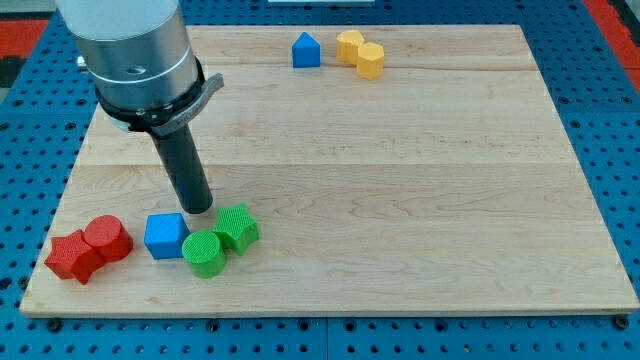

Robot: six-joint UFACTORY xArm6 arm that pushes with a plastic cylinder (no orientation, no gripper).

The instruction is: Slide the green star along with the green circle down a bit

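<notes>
The green star (237, 227) and the green circle (204, 252) lie touching near the board's bottom left, the circle down-left of the star. My tip (198, 209) rests on the board just above them, up-left of the star and right above the blue cube (165, 235), close to both. The rod rises from there toward the view's top left.
A red star (74, 256) and a red cylinder (107, 238) sit touching at the far bottom left. A blue pentagon-like block (306, 50) and two yellow blocks (360, 52) sit near the top edge. The wooden board (400, 180) ends just below the green circle.
</notes>
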